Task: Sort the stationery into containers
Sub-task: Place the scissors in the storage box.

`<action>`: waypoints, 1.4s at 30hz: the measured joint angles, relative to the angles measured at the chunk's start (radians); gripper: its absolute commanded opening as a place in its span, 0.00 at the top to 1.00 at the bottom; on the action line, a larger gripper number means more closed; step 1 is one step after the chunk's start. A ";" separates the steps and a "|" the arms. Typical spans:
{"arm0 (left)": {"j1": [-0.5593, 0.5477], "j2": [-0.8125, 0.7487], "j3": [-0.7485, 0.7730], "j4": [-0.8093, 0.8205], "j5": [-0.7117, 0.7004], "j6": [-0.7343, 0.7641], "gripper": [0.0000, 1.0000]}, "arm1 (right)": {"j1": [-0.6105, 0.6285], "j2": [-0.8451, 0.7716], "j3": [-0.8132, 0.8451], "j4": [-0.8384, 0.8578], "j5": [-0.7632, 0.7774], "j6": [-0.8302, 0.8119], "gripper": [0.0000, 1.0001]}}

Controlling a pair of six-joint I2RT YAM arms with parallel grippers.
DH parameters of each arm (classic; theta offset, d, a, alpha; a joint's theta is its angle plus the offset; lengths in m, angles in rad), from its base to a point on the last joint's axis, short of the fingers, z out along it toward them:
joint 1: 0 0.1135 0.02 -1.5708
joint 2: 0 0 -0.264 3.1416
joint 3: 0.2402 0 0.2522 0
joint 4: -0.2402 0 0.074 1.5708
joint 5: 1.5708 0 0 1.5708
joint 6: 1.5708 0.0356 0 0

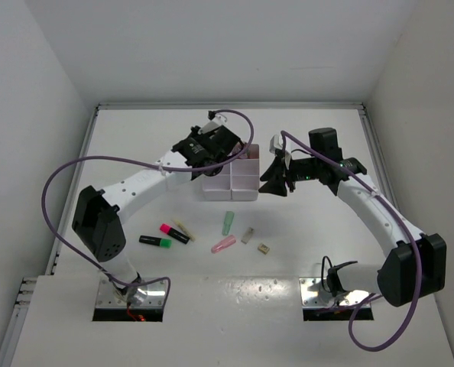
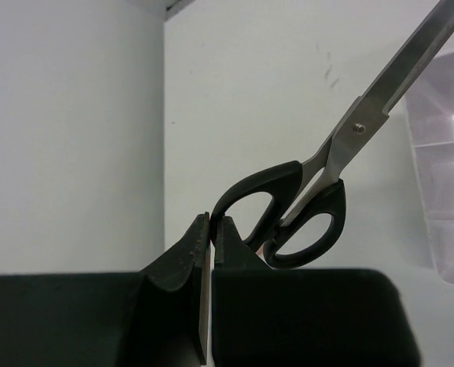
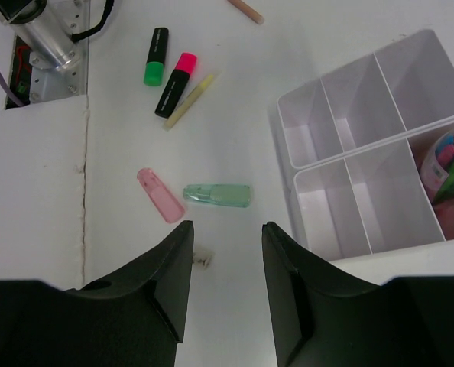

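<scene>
Left wrist view showed the left gripper (image 2: 212, 229) with fingers pressed together on one handle loop of the black-handled scissors (image 2: 292, 218), which were held beside the white organiser tray (image 2: 449, 191) with blades angled toward it. The step in hand was judged to be scissors delivery, and the next move called for lowering them into a compartment before release. The right wrist view showed the right gripper (image 3: 227, 233) spread and empty above the pastel green piece (image 3: 217, 195), and one compartment holding coloured items (image 3: 447, 164).
</scene>
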 measured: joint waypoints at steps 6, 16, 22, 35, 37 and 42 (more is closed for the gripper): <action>-0.020 0.005 0.044 0.016 -0.066 0.101 1.00 | -0.009 0.000 0.000 0.000 -0.001 0.000 0.58; -0.021 0.027 0.111 0.003 0.061 0.106 1.00 | -0.035 -0.003 -0.005 0.008 0.000 0.009 0.58; 0.038 -0.039 0.022 0.179 0.218 0.095 1.00 | -0.039 -0.003 -0.015 0.013 0.000 0.019 0.58; 0.165 -0.121 -0.264 0.649 0.480 -0.019 1.00 | -0.062 -0.003 -0.016 0.024 -0.001 0.027 0.58; 0.167 -0.119 -0.274 0.697 0.503 -0.039 1.00 | -0.064 -0.004 -0.017 0.027 -0.001 0.027 0.58; 0.168 -0.101 -0.290 0.826 0.545 -0.091 1.00 | -0.073 -0.002 -0.024 0.030 -0.002 0.027 0.58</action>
